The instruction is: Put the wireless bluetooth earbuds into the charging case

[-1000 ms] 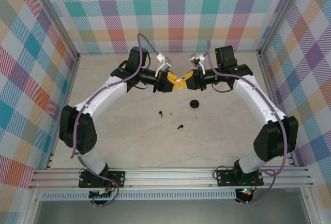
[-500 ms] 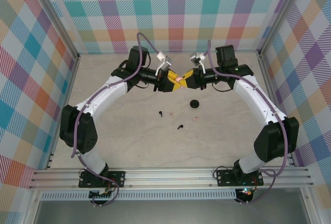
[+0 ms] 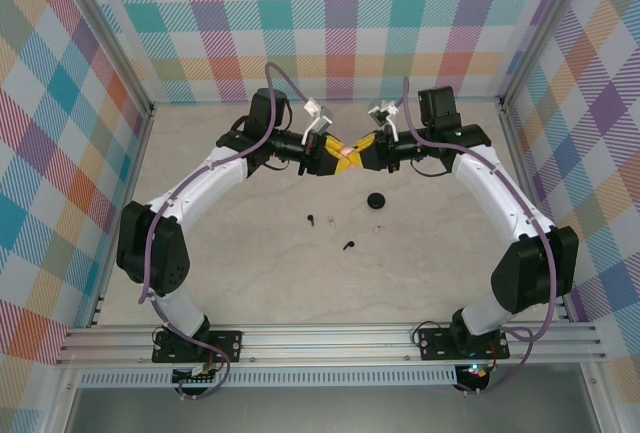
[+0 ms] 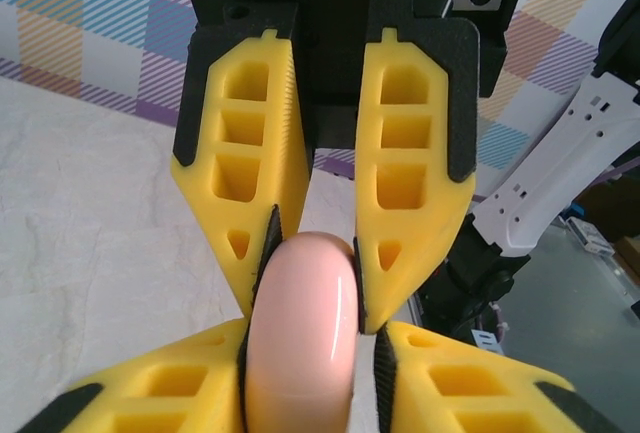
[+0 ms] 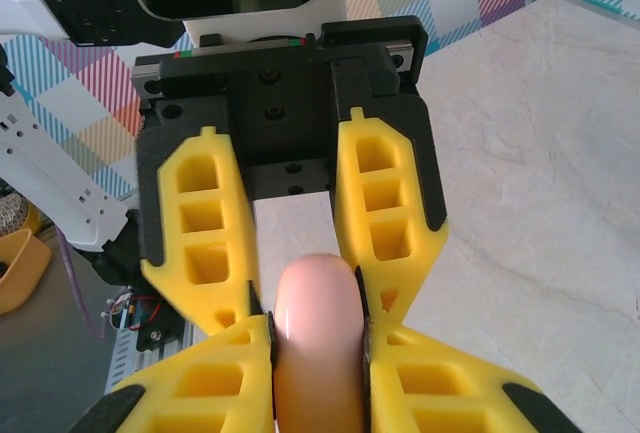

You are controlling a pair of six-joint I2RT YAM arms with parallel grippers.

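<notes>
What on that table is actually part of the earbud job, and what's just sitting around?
Part of the job:
- pink charging case, gripped by the right fingers
- black round case
- black earbuds
- pale earbuds

Just there:
- checked walls
- metal rail

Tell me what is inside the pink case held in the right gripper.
The pink case is pinched in the right gripper; its shell covers the inside.
</notes>
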